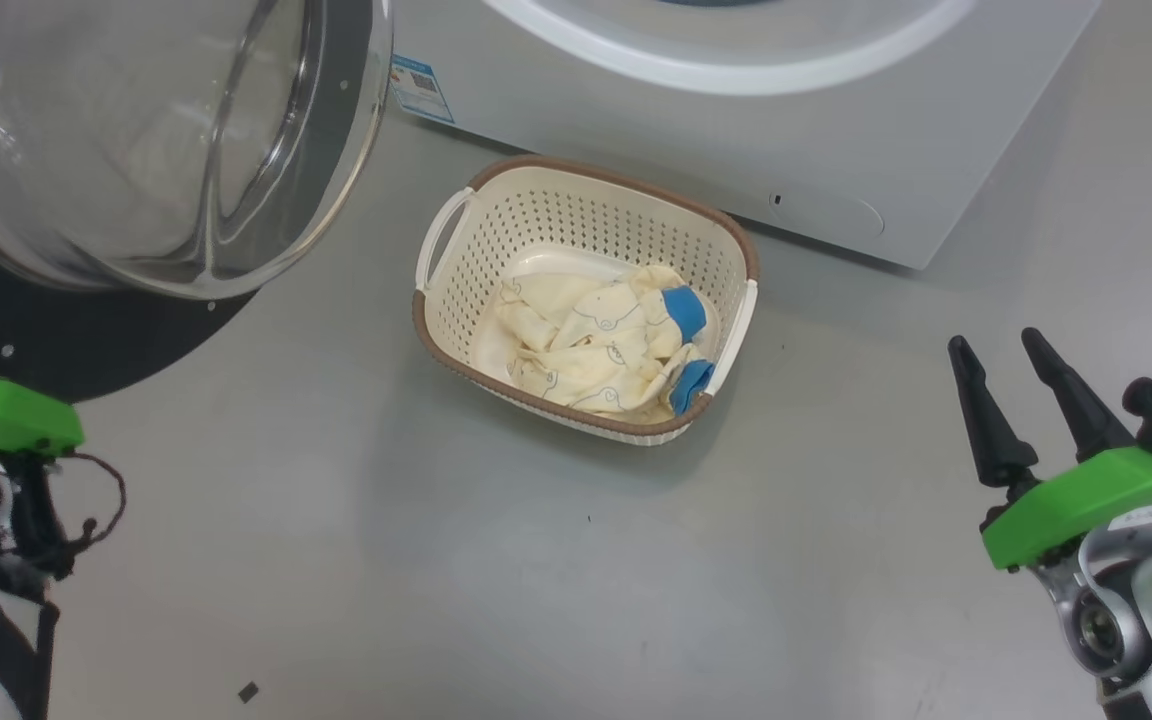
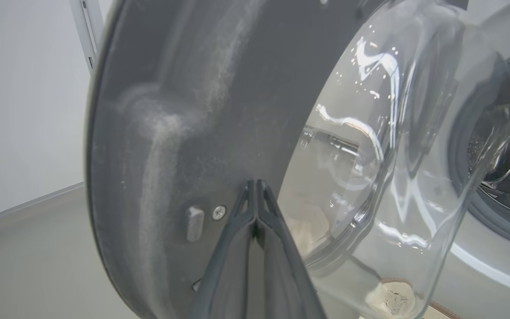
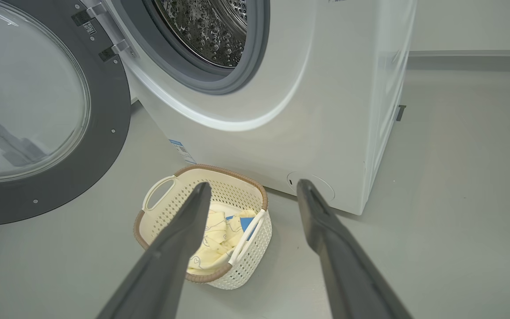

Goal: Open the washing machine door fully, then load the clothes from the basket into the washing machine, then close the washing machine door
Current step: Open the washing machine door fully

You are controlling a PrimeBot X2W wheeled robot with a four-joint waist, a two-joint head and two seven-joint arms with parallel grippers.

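Left gripper (image 2: 255, 182) closed, empty, tips at washing machine door (image 2: 171, 133) rim; right gripper (image 1: 996, 342) spread wide, empty, basket (image 1: 586, 215) of clothes (image 1: 586, 345) ahead of jaws

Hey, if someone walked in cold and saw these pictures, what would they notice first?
The big round washing machine door, glass bulging, swung open at the head view's upper left. Then the basket on the floor before the washing machine, holding cream clothes with blue cuffs.
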